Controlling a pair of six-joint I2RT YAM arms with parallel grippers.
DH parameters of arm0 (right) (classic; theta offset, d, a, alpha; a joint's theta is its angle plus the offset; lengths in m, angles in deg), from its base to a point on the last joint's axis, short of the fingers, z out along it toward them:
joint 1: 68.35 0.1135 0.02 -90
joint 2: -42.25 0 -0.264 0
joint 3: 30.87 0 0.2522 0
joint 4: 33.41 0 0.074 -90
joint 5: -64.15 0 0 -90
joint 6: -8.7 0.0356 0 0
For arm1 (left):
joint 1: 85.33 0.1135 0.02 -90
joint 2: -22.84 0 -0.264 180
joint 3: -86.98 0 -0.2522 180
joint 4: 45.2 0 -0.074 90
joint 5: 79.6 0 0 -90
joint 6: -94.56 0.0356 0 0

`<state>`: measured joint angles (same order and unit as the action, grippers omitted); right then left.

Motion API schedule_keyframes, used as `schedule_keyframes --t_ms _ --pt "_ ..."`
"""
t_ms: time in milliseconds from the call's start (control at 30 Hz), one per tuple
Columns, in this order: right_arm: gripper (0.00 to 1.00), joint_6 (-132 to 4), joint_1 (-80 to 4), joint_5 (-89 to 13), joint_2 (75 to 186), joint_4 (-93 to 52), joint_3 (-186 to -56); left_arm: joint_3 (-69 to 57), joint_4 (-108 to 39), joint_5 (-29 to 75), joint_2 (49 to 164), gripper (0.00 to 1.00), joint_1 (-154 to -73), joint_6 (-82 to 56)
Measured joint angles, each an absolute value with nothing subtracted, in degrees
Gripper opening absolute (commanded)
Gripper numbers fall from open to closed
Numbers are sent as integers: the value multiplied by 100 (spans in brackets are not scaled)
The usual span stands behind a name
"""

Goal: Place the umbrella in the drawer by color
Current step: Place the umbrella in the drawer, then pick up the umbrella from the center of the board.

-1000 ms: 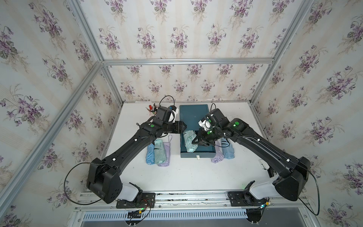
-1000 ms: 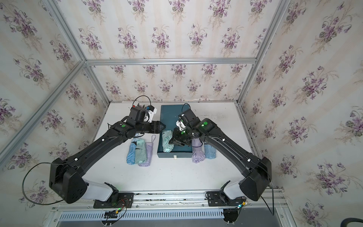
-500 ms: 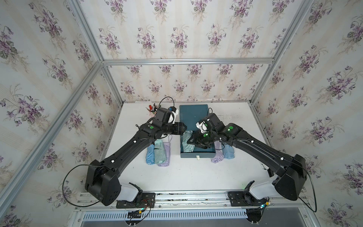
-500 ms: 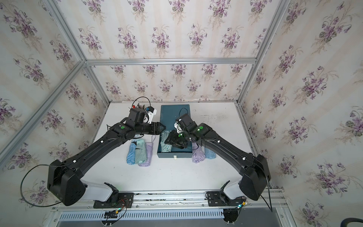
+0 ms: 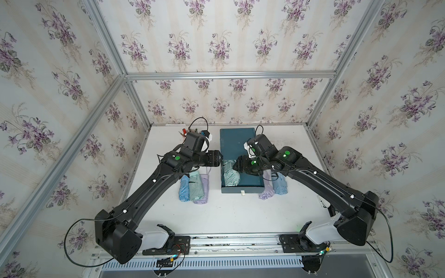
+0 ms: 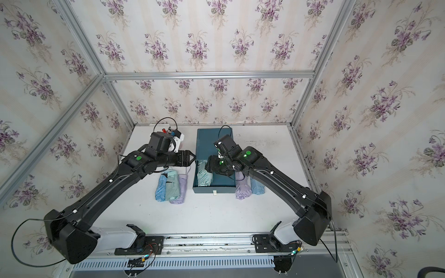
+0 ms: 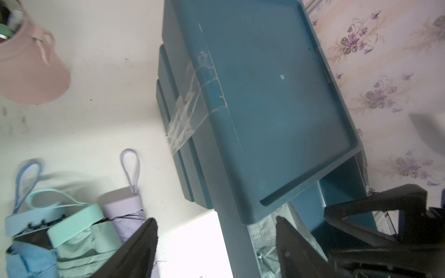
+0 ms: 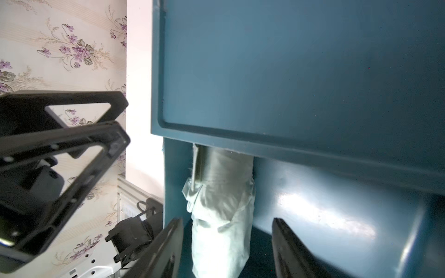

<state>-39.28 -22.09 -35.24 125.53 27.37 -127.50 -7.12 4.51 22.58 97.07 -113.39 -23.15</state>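
Mint umbrella [image 5: 230, 173] lying in open teal drawer [image 5: 231, 190], against its left wall

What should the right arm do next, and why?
Probably lift the right gripper straight up out of the drawer. Its jaws stand open on either side of the mint umbrella without touching it, and the umbrella lies on the drawer floor, so that placement looks done.

Both arms [image 5: 154, 183] are matte black — round green markers [image 5: 177, 158], white base housings [image 5: 154, 238], small white clips [image 5: 124, 211].
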Motion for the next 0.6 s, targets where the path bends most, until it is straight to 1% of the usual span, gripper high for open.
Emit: schedule_keyframes --t_ms 100,233,300,400,467,600 --pt "58 -4212 -2018 -3294 12435 2805 -12973 -887 741 1992 9347 76 -10996 -2518" --pt "58 -4559 -1822 -3078 11957 2510 -12986 -1797 1117 1948 8590 74 -10231 -2850" --pt "59 -4684 -1846 -2857 11758 2244 -12892 -2210 1325 2051 8263 72 -10038 -2892" --pt "59 -4839 -1857 -2693 11705 1872 -12850 -2664 1508 2230 7878 69 -9966 -2907" --pt "57 -4927 -1914 -2680 11856 1693 -12966 -3029 1587 2357 7559 66 -9957 -2957" --pt "55 -4986 -2123 -2658 12263 1518 -13314 -3770 1581 2567 6916 63 -9946 -3184"
